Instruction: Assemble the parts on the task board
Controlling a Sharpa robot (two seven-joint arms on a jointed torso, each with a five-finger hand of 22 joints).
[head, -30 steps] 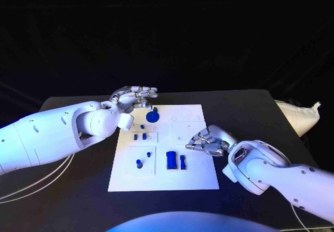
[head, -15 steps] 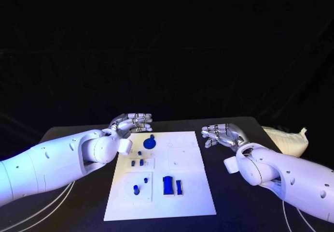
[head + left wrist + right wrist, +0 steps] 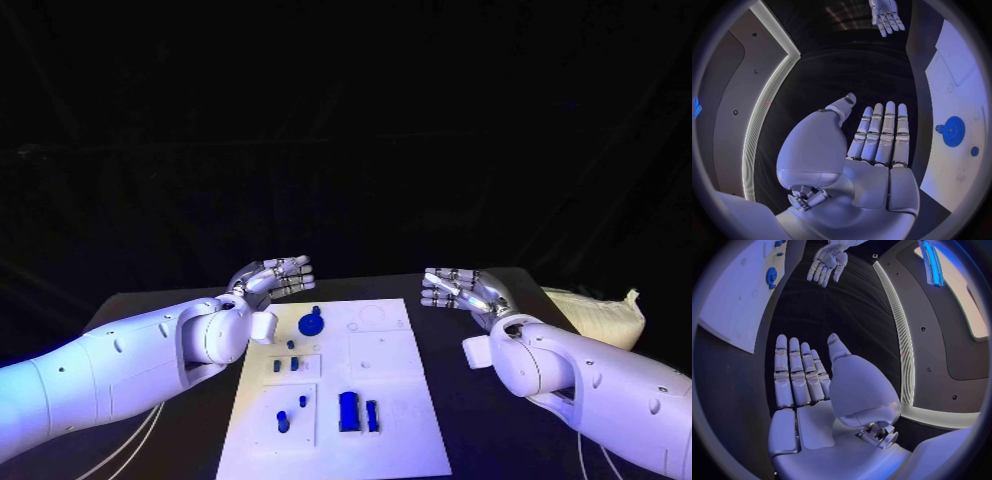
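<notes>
Black table (image 3: 476,400), task board (image 3: 389,400) between hands.

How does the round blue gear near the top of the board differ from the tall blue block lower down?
The gear is round and toothed and lies near the far end of the task board; the block is straight-sided and narrow and lies nearer the robot. Both are blue, rest on the board, and no hand touches either.

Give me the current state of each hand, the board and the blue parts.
left hand: open, fingers straight, raised beside the board's far left corner, holding nothing.
right hand: open, fingers straight, raised by the board's far right corner, holding nothing.
task board: flat on the table.
blue gear: on the board, untouched.
blue block: on the board, untouched.
</notes>
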